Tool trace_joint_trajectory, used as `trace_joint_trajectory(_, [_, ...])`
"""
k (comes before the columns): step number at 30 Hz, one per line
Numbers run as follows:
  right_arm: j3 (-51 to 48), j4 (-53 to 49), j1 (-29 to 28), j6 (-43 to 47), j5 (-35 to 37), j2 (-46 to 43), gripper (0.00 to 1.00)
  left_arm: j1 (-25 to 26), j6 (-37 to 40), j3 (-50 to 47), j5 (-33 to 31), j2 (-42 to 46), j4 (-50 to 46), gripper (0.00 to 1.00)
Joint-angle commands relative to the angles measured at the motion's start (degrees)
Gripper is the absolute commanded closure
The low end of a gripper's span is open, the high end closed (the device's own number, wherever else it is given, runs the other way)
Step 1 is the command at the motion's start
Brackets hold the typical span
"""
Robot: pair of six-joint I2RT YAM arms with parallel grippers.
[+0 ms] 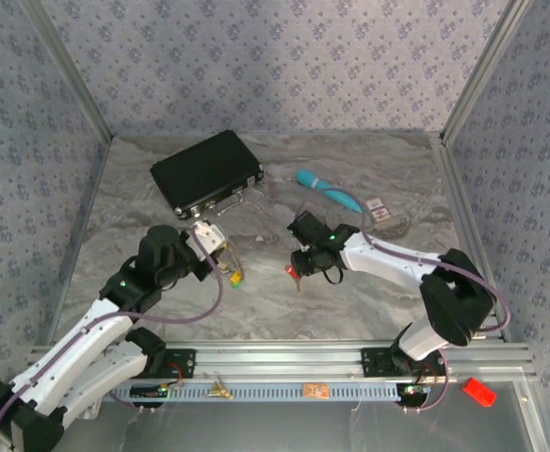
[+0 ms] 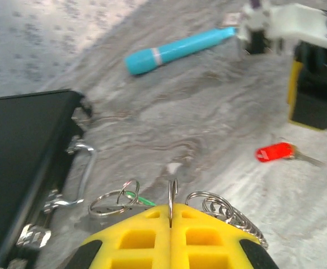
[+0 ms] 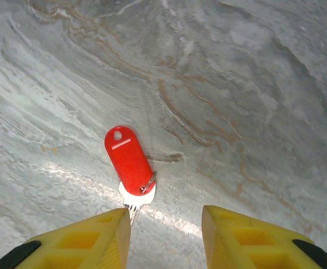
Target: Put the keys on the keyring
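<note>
Grey marbled table (image 1: 369,155) underneath, walled along the far, left and right edges. Reaching in from the near edge, left arm (image 1: 87,334) and right arm (image 1: 393,259), both bent toward the middle of the table.

Toward the far left corner, a black case (image 1: 204,169), flat and closed, metal handle (image 2: 86,168) facing the middle. To its right, near the far edge, a teal tool (image 1: 329,191) lying on its side, well apart from the case. On the rail beyond the near edge, toward the right corner, a red block (image 1: 478,392).

Left gripper (image 2: 171,216), left of the table's middle: yellow fingers pressed together with no gap, pinching the thin wire ring of the keyring (image 2: 172,193), held upright on edge in the seam. More silver rings and links of the same keyring fanned out on either side of the fingers, over the marble; cannot tell whether resting on it. Just beside this gripper in the top view, yellow and green keys (image 1: 234,277), too small to tell whether hanging from a ring or lying loose. A sliver of green among the left-hand rings in the left wrist view.

Right gripper (image 3: 164,227), right of the middle: fingers partly open, gripping nothing, low over the table. Just ahead of the gap, the red key (image 3: 129,159), flat on the marble about mid-table. Red plastic tag pointing away from the gripper, silver blade toward it, tip hidden at the edge of one finger. Tag and key joined by a small wire loop.
</note>
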State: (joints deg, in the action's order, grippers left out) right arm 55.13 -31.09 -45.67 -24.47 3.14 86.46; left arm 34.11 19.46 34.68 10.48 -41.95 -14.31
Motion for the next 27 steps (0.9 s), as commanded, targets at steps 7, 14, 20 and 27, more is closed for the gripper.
trace_joint_trajectory(7, [-0.91,-0.53,-1.13,-18.96,-1.64,-1.36,0.64,-0.23,4.53,2.50,16.46,-3.30,0.49,1.00])
trace_joint_trajectory(14, [0.35,-2.75,-1.50,-23.00,-0.74,0.33,0.68,0.01,2.92,1.10,16.67,-3.75,2.88,1.00])
trace_joint_trajectory(20, [0.68,-2.27,-1.52,-23.89,-1.15,0.90,0.68,0.16,-0.07,0.78,17.10,-5.00,5.16,1.00])
trace_joint_trajectory(27, [1.73,-2.31,-1.51,-24.39,-1.29,2.64,0.66,0.43,-1.34,0.87,17.03,-6.08,5.73,1.00])
